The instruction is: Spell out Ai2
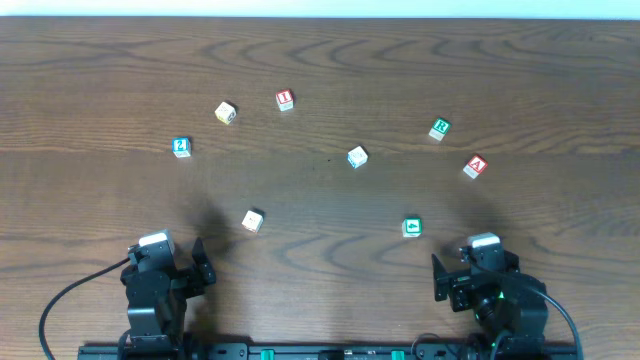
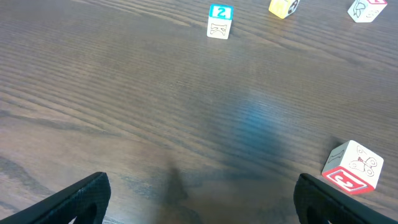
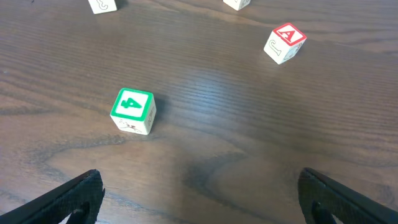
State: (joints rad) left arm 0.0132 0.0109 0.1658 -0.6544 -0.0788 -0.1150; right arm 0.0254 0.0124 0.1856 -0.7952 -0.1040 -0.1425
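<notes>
From above, we see the blocks scattered over the table (image 1: 320,300), with nothing lined up yet. The 2 block (image 1: 181,147) lies at 9 o'clock and the A block (image 1: 475,167) at 3 o'clock. A red block (image 1: 285,100) at 11 o'clock is perhaps the I.

In the left wrist view, the left tool (image 2: 202,199) is spread wide and empty, and the 2 block stands far ahead at 12 o'clock.

In the right wrist view, the right tool (image 3: 202,196) is also spread and empty. The A block is at 1 o'clock, and a green block (image 3: 133,111) is nearer at 10 o'clock. We judge that the whole spelling is left to do.
</notes>
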